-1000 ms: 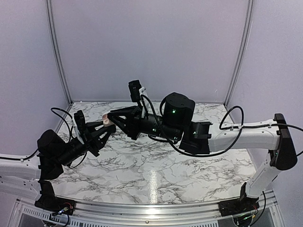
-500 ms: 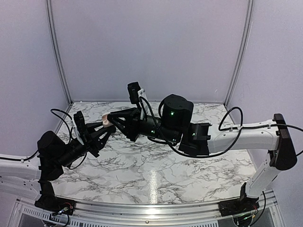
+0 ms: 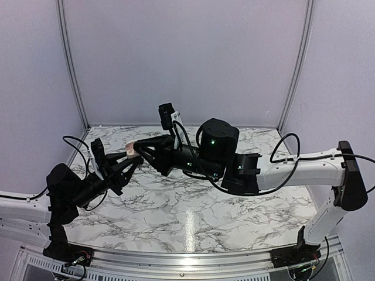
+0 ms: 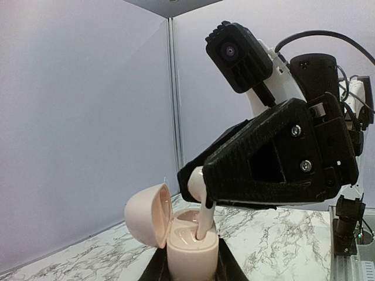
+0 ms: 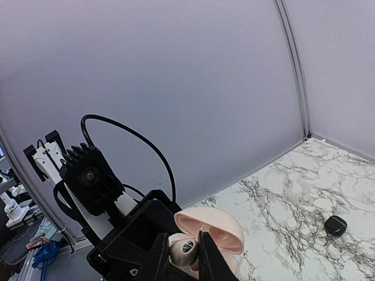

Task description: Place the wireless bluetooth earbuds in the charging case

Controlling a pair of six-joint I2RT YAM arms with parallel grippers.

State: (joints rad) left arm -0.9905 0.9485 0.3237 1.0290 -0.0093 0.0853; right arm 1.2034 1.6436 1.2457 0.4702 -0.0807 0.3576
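A: Cream-white shell: where is the charging case [image 4: 188, 250] held, and how is it pointed?

B: It is clamped at its base by the left gripper [image 3: 133, 157], above the far-left part of the marble table [image 3: 193, 216]. It is kept upright, mouth up, with the lid [image 4: 146, 215] swung open.

A: And the earbud?

B: A pale earbud [image 4: 203, 220] is pinched in the right gripper [image 5: 182, 256]. Its long axis is near upright, stem down inside the case. The left wall [image 3: 35, 88] is near; open marble is left on the right. A small black object [image 5: 336, 225] is seen lying well apart.
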